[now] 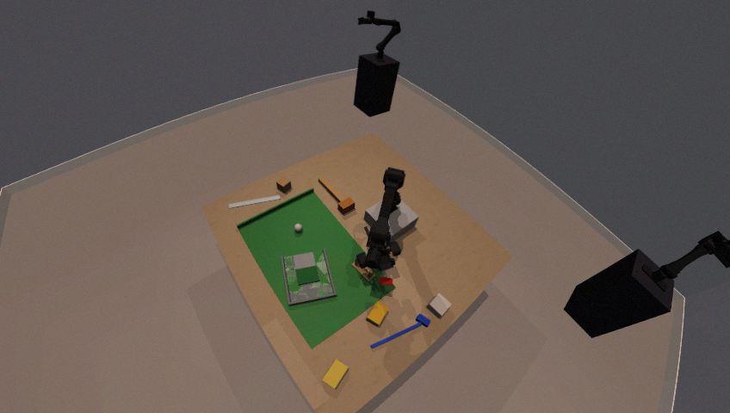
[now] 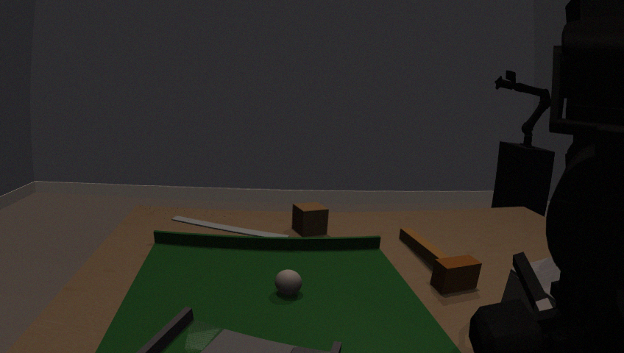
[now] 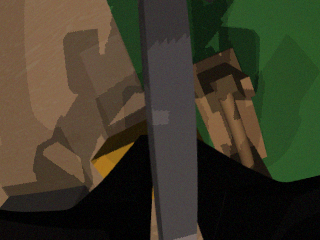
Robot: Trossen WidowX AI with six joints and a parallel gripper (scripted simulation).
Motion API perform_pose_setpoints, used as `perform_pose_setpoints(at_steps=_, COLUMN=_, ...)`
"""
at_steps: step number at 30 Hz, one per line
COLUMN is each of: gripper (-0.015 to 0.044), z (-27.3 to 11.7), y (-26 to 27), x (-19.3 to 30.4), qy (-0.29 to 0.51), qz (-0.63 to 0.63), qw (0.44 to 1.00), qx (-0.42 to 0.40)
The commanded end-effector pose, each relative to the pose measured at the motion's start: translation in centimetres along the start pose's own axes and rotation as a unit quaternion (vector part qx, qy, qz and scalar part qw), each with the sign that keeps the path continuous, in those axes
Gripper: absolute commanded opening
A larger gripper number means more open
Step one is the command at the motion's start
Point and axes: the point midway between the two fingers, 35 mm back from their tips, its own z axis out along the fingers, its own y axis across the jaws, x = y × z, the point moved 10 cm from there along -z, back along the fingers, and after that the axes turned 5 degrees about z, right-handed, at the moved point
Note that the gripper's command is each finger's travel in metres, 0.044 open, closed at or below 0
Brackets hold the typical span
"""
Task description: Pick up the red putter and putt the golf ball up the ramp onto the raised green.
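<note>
My gripper [image 1: 378,261] [image 3: 163,142] is shut on the red putter's grey shaft [image 3: 172,90], which runs lengthwise through the wrist view. The putter's red head [image 1: 386,280] shows just beyond the gripper, near the mat's right corner. Its dark rear end [image 2: 527,275] shows beside the arm. The head's underside and its height above the table cannot be told. The golf ball [image 1: 298,227] [image 2: 288,282] rests on the green mat [image 1: 319,327] [image 2: 210,271], away from the gripper. The grey ramp [image 1: 303,260] [image 2: 245,343] leads to the raised green [image 1: 307,275], inside a low grey frame [image 1: 331,281].
A wooden stand [image 1: 362,271] [image 3: 250,115] is close beside the gripper. An orange mallet [image 1: 346,206] [image 2: 456,274], a blue putter [image 1: 397,335], orange-yellow block [image 1: 377,313], yellow block [image 1: 335,373] and white block [image 1: 439,305] lie around the mat. A green wall [image 1: 276,206] [image 2: 267,243] edges its far end.
</note>
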Motion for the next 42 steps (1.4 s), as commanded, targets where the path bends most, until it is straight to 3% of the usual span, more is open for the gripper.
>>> perform_pose_setpoints(at_steps=1, gripper=0.0000, z=-0.6, y=-2.3, x=0.9, qy=-0.011, qz=0.066, qw=0.998, qx=-0.022)
perform_pose_setpoints(at_steps=20, gripper=0.0000, z=-2.7, y=-10.9, x=7.3, qy=-0.057, qz=0.307, qw=0.944, qx=-0.104)
perform_pose_setpoints(at_steps=42, gripper=0.0000, z=-4.9, y=-18.6, x=17.9, qy=-0.128, qz=0.573, qw=0.783, qx=-0.205)
